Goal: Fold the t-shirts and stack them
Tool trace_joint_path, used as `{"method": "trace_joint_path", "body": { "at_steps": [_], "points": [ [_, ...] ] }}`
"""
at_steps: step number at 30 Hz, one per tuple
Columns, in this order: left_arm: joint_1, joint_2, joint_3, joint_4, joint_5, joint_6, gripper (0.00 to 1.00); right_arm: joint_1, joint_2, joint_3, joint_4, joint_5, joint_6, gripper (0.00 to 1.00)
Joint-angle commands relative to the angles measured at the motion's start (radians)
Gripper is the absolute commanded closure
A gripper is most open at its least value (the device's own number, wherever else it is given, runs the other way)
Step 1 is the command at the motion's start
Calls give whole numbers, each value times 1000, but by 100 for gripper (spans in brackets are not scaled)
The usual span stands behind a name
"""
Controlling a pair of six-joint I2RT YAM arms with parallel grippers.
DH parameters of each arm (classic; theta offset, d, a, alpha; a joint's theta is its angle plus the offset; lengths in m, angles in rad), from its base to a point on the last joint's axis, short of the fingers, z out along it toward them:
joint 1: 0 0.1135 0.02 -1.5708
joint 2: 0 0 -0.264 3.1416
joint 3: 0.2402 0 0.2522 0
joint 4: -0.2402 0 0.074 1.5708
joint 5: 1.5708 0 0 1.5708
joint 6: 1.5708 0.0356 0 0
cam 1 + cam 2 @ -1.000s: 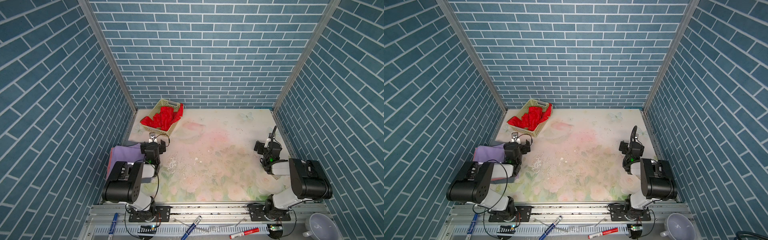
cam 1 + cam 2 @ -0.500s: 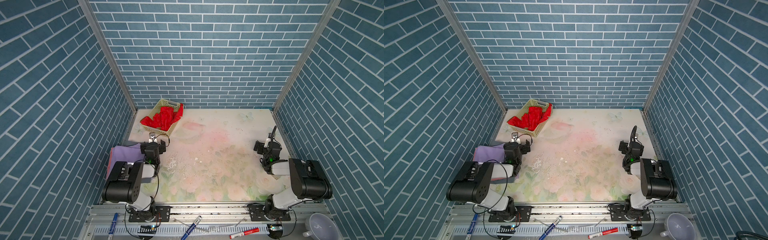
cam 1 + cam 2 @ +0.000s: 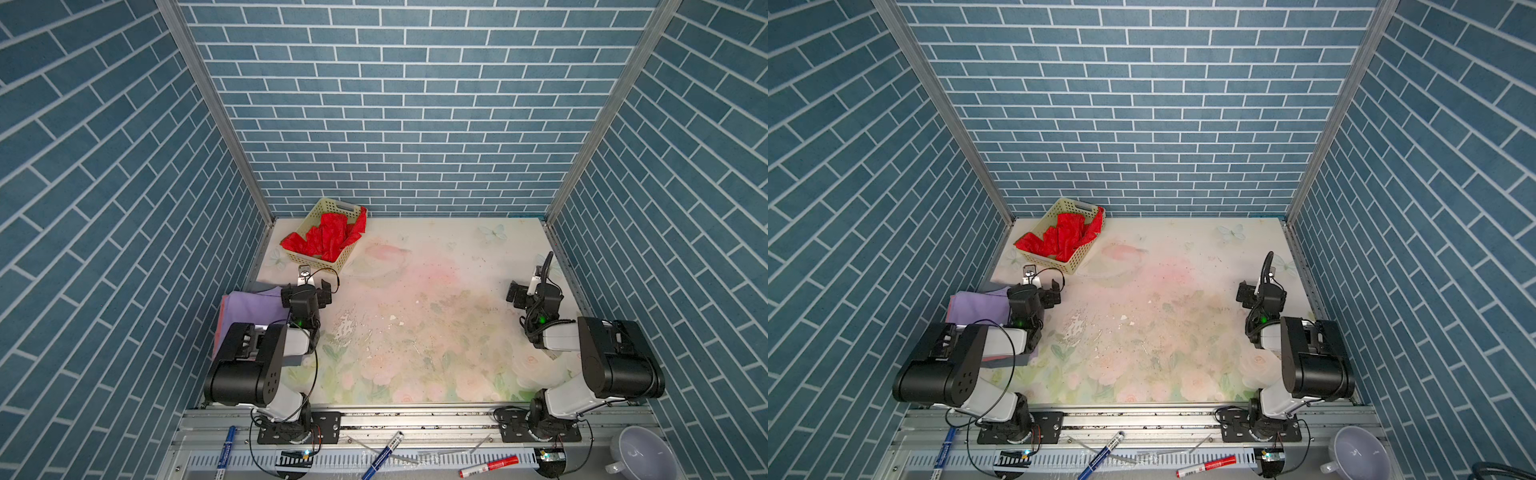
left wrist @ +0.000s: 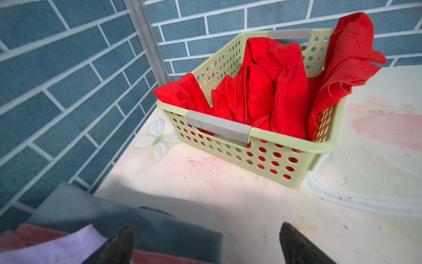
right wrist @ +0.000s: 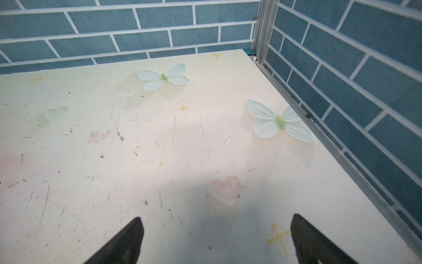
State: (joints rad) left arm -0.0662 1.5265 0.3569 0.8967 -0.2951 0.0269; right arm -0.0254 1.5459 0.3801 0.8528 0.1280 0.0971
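A bright red t-shirt lies crumpled in the pale yellow basket, spilling over its rim. At the table's left edge sits a folded stack of t-shirts. A lilac one is on top. The left wrist view shows the lilac, salmon-pink and grey layers. My left gripper hangs open and empty by the stack's corner, facing the basket. My right gripper is open over the bare table near the right wall.
The basket stands in the back left corner. Brick-patterned walls close in three sides of the floral table. Markers lie on the front rail, and a pale mug sits at the front right.
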Motion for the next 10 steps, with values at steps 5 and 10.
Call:
{"method": "trace_joint_path", "body": {
  "at_steps": [5,10],
  "points": [
    [-1,8,10,16,-9,5,0,-2,1,13,17,-14,-29,1],
    [-3,7,9,17,-9,8,0,-2,-4,5,31,-10,-34,1]
  ]
}}
